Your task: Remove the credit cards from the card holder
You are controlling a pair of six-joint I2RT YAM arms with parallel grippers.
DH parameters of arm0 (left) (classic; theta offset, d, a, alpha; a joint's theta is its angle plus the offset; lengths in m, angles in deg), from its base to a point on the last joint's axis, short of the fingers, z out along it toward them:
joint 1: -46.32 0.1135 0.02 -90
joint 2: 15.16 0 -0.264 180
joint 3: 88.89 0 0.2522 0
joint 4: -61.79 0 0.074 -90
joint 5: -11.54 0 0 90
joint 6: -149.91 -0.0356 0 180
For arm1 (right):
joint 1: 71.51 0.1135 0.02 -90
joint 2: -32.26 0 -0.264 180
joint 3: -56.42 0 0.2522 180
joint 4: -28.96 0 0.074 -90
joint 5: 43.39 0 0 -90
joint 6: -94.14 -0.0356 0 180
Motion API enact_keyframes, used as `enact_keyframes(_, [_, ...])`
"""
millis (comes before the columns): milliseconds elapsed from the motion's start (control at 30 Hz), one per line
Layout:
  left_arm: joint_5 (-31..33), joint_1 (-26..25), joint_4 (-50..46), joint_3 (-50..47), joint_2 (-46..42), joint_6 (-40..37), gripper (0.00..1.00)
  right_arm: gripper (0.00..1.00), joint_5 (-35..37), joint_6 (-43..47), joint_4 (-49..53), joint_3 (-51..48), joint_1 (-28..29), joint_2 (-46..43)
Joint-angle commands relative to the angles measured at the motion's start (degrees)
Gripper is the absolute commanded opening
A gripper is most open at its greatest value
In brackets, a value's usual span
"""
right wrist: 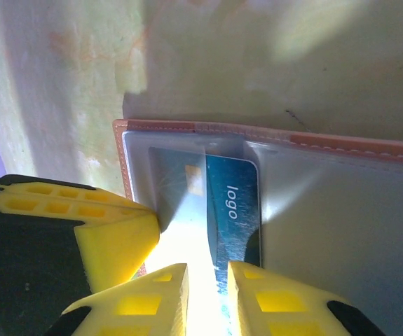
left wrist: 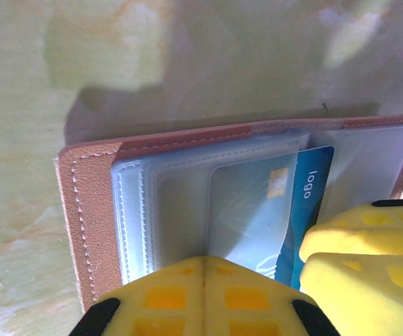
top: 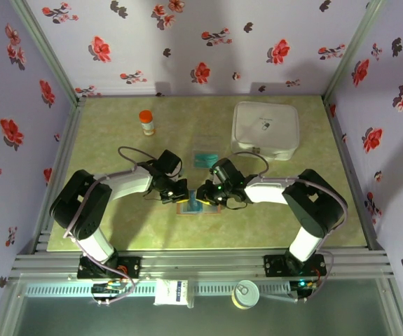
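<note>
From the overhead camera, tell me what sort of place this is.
Likely a robot test booth: flower-patterned walls close in a green tabletop, a metal frame runs along its near edge, and the left arm and right arm are bolted there.

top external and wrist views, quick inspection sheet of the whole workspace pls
surface: green-yellow table, no spills seen
job's things: card holder lies open between the grippers; teal credit card sticks partway out of a clear sleeve; teal item lies in a clear plastic case on the table
clutter: orange-capped bottle and white lidded container at the back; white pack and round tin on the front ledge
grippers: left gripper shut, pressing on the holder; right gripper part open at the card's edge
cables: grey cable loops beside each arm, away from the holder
surroundings: floral walls, metal frame
</note>
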Motion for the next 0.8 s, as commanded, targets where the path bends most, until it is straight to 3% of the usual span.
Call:
enact_keyframes(0, [1.1,-0.3,-2.3,1.1,1.7,-0.5,0.00,0.24,1.2,0.4,0.9,-1.0,-0.7,-2.2])
enact_keyframes(333, [1.2,-0.3,-2.3,1.2,1.7,-0.5,0.00,0.26,2.9,0.9,2.7,-1.8,-1.1,-2.7])
enact_keyframes(767, [1.2,-0.3,-2.4,1.0,1.6,-0.5,0.00,0.28,-0.1,0.1,0.0,-1.2,-1.0,0.6])
